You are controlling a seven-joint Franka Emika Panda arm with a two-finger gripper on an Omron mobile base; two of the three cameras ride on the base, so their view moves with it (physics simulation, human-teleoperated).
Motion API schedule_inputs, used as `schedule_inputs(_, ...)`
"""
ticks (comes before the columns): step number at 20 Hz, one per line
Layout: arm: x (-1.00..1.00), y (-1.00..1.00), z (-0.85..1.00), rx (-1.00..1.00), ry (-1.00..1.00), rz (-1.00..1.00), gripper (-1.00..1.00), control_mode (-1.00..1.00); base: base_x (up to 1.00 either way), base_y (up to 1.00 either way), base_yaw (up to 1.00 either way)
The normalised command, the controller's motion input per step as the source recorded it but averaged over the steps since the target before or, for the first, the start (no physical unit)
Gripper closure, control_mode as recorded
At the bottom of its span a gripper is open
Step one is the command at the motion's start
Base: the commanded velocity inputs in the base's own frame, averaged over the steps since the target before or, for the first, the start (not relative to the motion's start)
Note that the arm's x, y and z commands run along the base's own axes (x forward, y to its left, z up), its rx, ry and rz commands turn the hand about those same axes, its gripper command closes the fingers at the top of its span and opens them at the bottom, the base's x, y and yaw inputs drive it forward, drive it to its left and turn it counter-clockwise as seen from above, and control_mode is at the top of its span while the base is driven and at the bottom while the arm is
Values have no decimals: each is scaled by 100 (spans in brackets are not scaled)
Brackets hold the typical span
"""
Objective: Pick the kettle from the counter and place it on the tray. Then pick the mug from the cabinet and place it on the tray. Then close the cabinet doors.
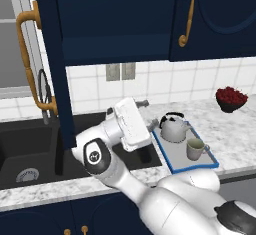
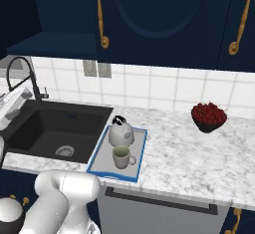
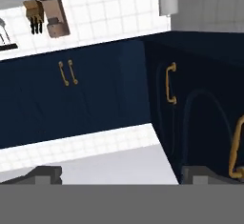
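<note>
The silver-grey kettle (image 1: 172,127) (image 2: 121,132) and the beige mug (image 1: 195,149) (image 2: 121,157) both stand on the blue-rimmed tray (image 1: 176,165) (image 2: 101,164) on the speckled counter (image 1: 235,134) (image 2: 199,153). The cabinet's left door (image 1: 60,94) swings out toward me, its brass handle (image 1: 27,59) on the far side. The right door (image 1: 215,19) (image 2: 159,19) is shut, and the navy shelf (image 2: 50,44) shows. My gripper (image 1: 148,114) (image 3: 121,175) hangs over the sink's right end, just right of the open door's lower edge. Its fingertips (image 3: 45,173) stand wide apart, open and empty.
A black sink (image 1: 30,149) (image 2: 55,126) with a tall black faucet (image 1: 45,86) (image 2: 25,73) lies left of the tray. A dark bowl of red fruit (image 1: 231,99) (image 2: 208,116) sits at the counter's back right. In the hand view, navy door panels with brass handles (image 3: 170,82) stand close.
</note>
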Motion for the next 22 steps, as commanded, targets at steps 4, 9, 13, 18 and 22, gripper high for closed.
schedule_inputs(4, -4, 23, 25, -34, 11, -20, -100, -100, 0, 0, 0)
schedule_inputs(9, -8, 32, 20, -17, 21, -14, -100, -100, 0, 0, 0)
schedule_inputs(13, -15, 32, 0, -3, 13, -9, -100, -100, 0, 0, 0)
schedule_inputs(18, -15, 25, 19, 2, 26, -1, -100, -100, 0, 0, 0)
schedule_inputs(22, -13, 31, 20, 2, 43, 0, -100, -100, 0, 0, 0)
